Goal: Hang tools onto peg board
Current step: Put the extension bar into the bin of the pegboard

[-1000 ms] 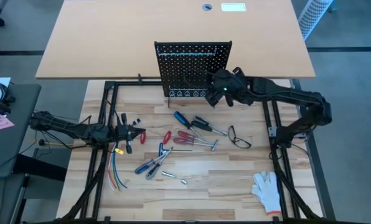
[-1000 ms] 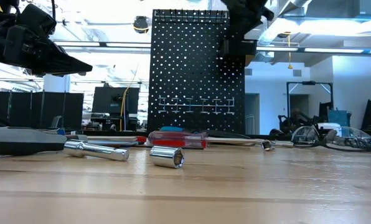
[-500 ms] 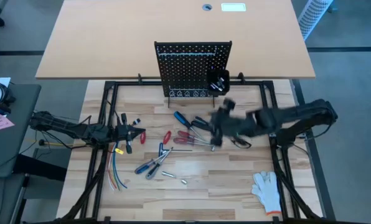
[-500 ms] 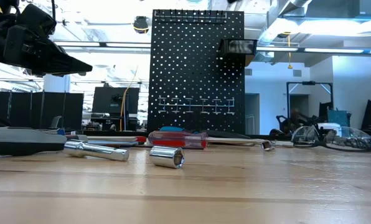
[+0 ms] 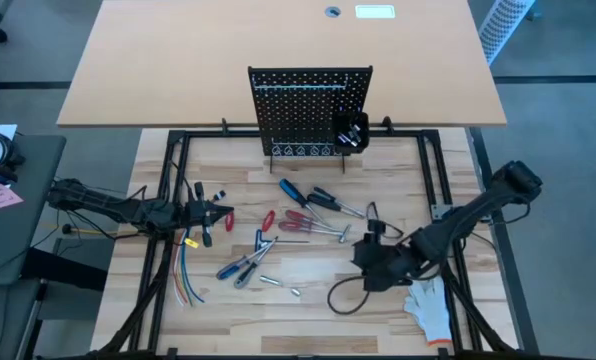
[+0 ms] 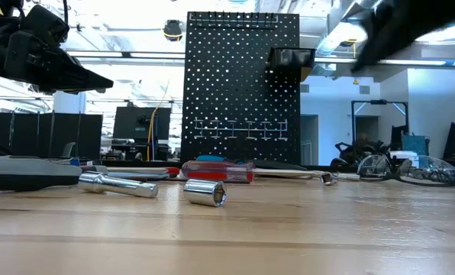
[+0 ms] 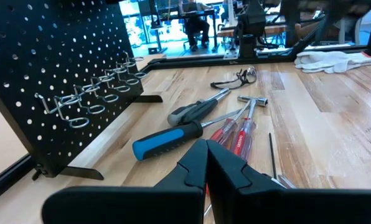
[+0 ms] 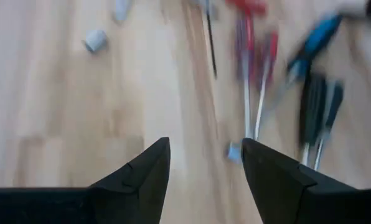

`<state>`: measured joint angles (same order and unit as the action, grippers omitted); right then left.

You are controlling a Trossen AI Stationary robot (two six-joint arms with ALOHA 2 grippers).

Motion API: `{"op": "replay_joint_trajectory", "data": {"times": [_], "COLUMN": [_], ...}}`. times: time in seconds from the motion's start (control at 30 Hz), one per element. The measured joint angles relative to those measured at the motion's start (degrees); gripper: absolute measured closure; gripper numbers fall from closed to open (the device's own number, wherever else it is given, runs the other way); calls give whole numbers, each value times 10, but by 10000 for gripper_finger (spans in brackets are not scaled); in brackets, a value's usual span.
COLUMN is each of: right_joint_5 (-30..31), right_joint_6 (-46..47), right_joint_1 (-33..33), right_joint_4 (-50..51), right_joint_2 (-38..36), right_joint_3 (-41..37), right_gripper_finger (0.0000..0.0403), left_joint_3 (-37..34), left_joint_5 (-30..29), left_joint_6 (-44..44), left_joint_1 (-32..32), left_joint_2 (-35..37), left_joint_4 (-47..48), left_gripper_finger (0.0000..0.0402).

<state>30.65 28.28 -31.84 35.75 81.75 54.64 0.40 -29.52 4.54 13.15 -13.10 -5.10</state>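
Right gripper (image 5: 362,262), jaws open, hovers near the tools (image 5: 308,213)

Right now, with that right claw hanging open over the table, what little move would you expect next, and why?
Probably a short reach toward the red-handled screwdrivers. The right claw is open and empty above bare wood beside them, they lie loose, and the peg board has free hooks. The left claw waits shut.

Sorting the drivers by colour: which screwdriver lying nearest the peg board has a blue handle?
The blue-handled screwdriver, lying just in front of the peg board. The drivers beside it are black-handled and red-handled.
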Motion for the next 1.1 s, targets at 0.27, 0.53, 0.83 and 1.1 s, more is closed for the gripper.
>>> {"op": "replay_joint_trajectory", "data": {"times": [0.27, 0.53, 0.83, 1.1], "right_joint_5": [-65, -151, -251, -279], "right_joint_6": [-44, -338, -405, -366], "right_joint_1": [84, 185, 277, 270], "right_joint_4": [-64, -131, -130, -123], "right_joint_2": [27, 65, 131, 144], "right_joint_3": [-96, -98, -92, -92], "right_gripper_finger": [198, 198, 209, 297], "left_joint_3": [0, 0, 0, 0], "left_joint_5": [0, 0, 0, 0], "left_joint_6": [0, 0, 0, 0], "left_joint_1": [0, 0, 0, 0], "left_joint_2": [0, 0, 0, 0], "left_joint_4": [0, 0, 0, 0], "left_gripper_finger": [402, 402, 402, 401]}}
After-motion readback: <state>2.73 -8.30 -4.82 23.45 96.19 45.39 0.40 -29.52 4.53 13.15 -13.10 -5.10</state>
